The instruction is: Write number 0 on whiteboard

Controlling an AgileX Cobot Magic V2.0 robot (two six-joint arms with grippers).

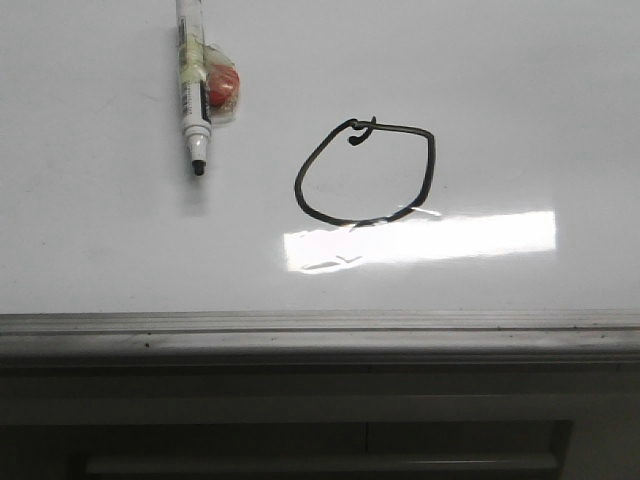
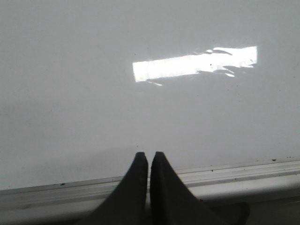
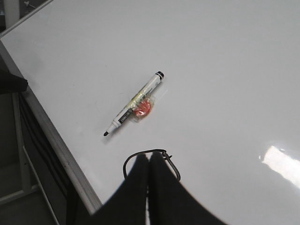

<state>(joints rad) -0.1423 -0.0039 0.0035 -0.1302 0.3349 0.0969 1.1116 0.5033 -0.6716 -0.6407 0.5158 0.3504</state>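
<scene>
The number 0 (image 1: 365, 172) is a thin black lopsided loop with a small hook at its top, drawn on the whiteboard (image 1: 520, 100) just above a bright light reflection. In the right wrist view part of the loop (image 3: 127, 161) shows around my right gripper (image 3: 149, 157), which is shut and empty above it. My left gripper (image 2: 149, 154) is shut and empty over the whiteboard's (image 2: 70, 93) grey edge strip (image 2: 262, 171). Neither gripper shows in the front view.
A black-tipped marker pen (image 1: 192, 75) with a red blob taped to it (image 1: 222, 86) lies on the board, up and to the left of the loop; it also shows in the right wrist view (image 3: 133, 104). The board's grey front edge (image 1: 320, 325) runs along the near side.
</scene>
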